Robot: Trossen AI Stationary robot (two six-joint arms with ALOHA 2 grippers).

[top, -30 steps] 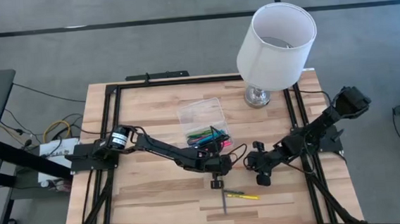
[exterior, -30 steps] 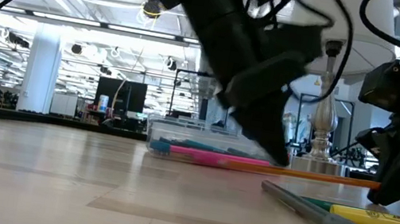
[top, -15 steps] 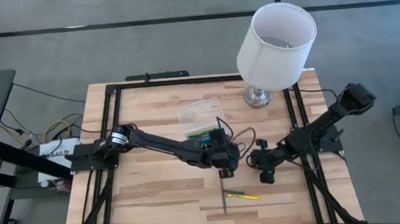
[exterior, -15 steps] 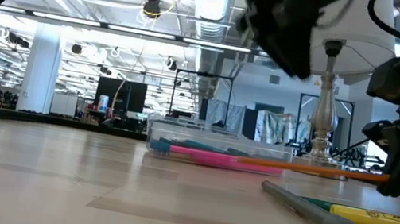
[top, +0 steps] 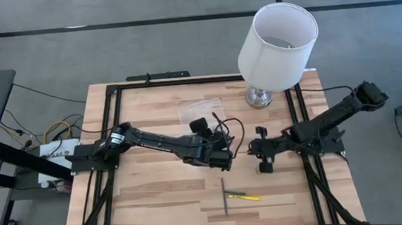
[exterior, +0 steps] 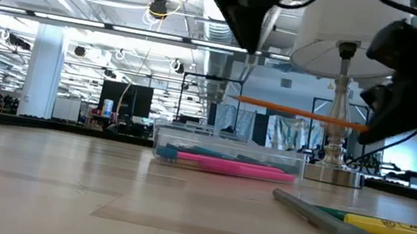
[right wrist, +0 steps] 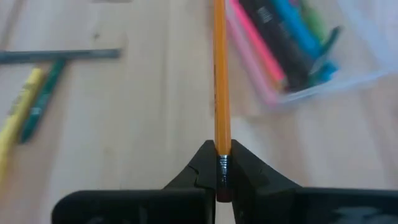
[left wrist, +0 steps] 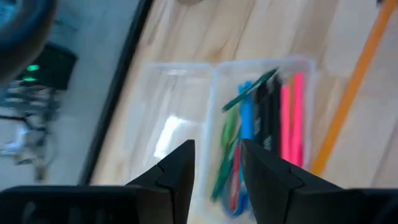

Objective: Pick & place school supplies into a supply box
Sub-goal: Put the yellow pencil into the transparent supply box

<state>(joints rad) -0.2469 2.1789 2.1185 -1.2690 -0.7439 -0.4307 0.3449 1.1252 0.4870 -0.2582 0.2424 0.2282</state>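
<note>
Both arms are matte black and slender, with boxy joints and thin dark cables looping near each claw; the left arm [top: 157, 140] bears a silver-ringed joint.

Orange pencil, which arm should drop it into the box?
Right. The right gripper is shut on the orange pencil, lifted beside the supply box. The left gripper holds nothing.

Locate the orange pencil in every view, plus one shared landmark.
High: not discernible near the right gripper.
Low: long orange pencil, level in the air, right of centre.
Left wrist: diagonal at right edge.
Right wrist: centre, clamped between fingers.
Landmark: clear plastic supply box.
</note>
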